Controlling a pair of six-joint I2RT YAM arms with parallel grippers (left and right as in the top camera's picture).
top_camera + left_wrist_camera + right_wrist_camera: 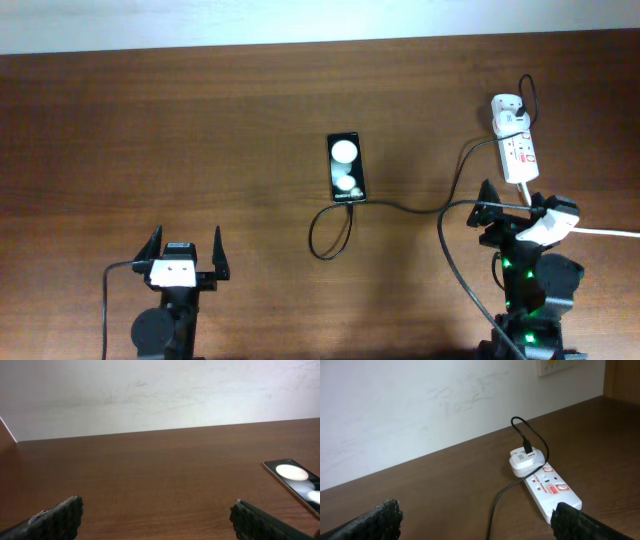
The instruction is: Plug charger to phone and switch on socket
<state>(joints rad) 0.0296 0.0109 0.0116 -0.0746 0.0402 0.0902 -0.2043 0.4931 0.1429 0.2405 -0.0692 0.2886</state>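
The black phone (346, 166) lies flat mid-table, screen up with two white reflections; its edge also shows in the left wrist view (295, 480). The thin black charger cable (400, 208) reaches the phone's near end, loops once, and runs right to the white adapter (506, 109) seated in the white socket strip (519, 152). The right wrist view shows the adapter (525, 461) and the strip (551, 488) with red marks. My left gripper (186, 255) is open and empty at the front left. My right gripper (516, 202) is open and empty, just in front of the strip.
The strip's thick white cord (605, 233) runs off to the right edge. A white wall stands beyond the table's far edge (300, 45). A wall plate (552, 366) shows in the right wrist view.
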